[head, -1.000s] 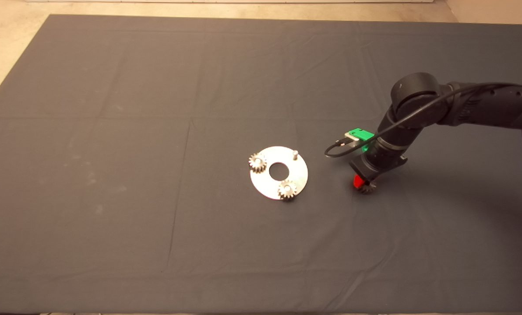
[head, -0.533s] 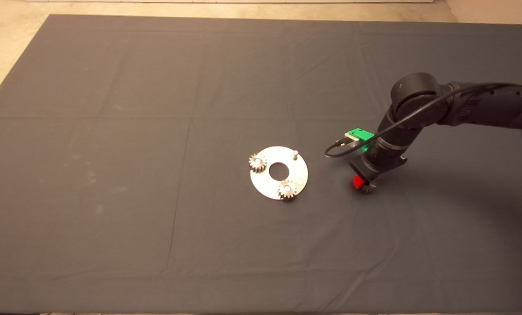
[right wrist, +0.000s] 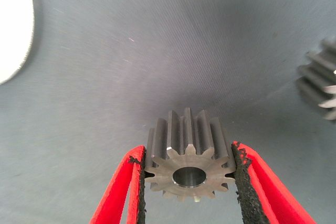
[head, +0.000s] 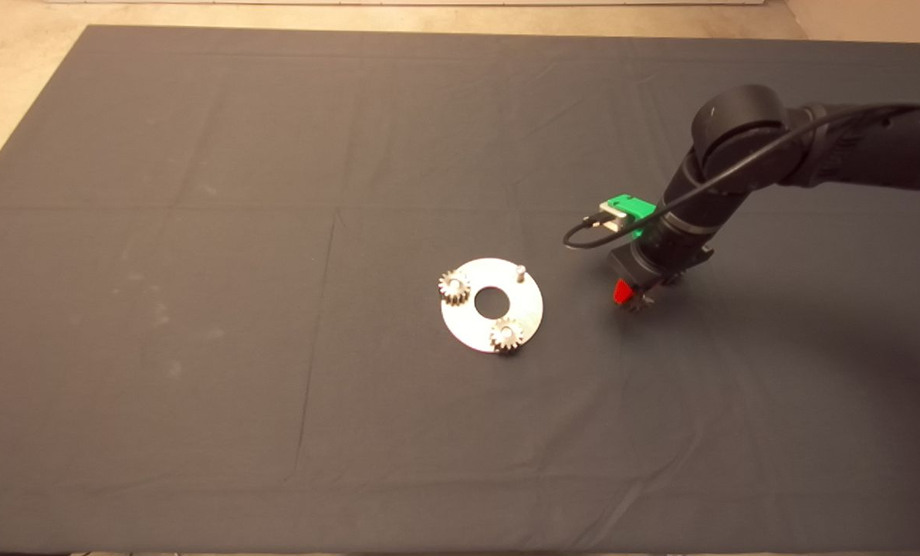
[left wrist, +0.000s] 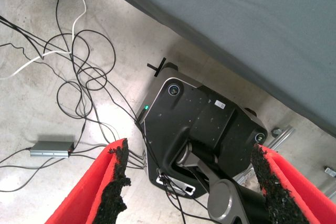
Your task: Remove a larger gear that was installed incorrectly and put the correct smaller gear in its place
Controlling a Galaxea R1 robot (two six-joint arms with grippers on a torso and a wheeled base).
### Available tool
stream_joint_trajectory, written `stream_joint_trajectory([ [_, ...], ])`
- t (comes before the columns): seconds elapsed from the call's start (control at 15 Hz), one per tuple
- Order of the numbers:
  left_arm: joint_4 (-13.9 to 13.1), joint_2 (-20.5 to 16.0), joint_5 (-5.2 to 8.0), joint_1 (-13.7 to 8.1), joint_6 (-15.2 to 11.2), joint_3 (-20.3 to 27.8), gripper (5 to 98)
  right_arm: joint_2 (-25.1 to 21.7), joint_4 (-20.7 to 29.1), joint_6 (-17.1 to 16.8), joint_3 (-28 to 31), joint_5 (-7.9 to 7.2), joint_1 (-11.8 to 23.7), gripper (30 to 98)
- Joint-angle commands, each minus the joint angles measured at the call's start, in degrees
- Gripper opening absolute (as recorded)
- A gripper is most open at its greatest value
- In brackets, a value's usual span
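Right of the plate [head: 481,328], the right gripper [head: 630,297] sits low over the mat [head: 275,193], clamped on the small gear [right wrist: 188,163]. Both pads press its toothed sides, bore facing the wrist camera. Gear looks lifted clear of the mat, though contact can't be ruled out.

Big gear [right wrist: 320,80]: only its edge shows in the right wrist view, lying on the mat just beside the held gear. From overhead it's hidden behind the right arm.

Plate is a bright round disc with a centre hole. Two pale gears seated on it: one [head: 454,286] at the left rim, one [head: 506,335] at the near rim. Bare pin [head: 519,271] stands at the far-right rim, nothing on it. The pin is near the gripper but apart from it.

Left gripper [left wrist: 191,177] is parked off the table with its jaws spread wide and nothing between them. Its wrist view shows the floor, loose cables [left wrist: 79,72], a small grey box [left wrist: 51,149] and the robot's black base [left wrist: 199,124] under the mat edge.
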Motion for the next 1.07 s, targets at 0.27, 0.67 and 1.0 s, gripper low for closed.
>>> stream_joint_trajectory([
  [0.27,0.35,1.01,7.57,1.18,1.87,0.46,59.2,9.24,4.7,3.41,-8.47,-7.5,10.76,35.6],
  [0.67,0.43,1.54,7.57,1.27,3.27,0.46,59.2,22.54,9.3,-7.05,-32.91,-7.5,12.06,35.4],
  [1.0,0.7,1.81,7.57,1.27,3.89,0.38,59.2,22.54,9.3,-6.24,-30.42,-3.2,14.01,35.5],
])
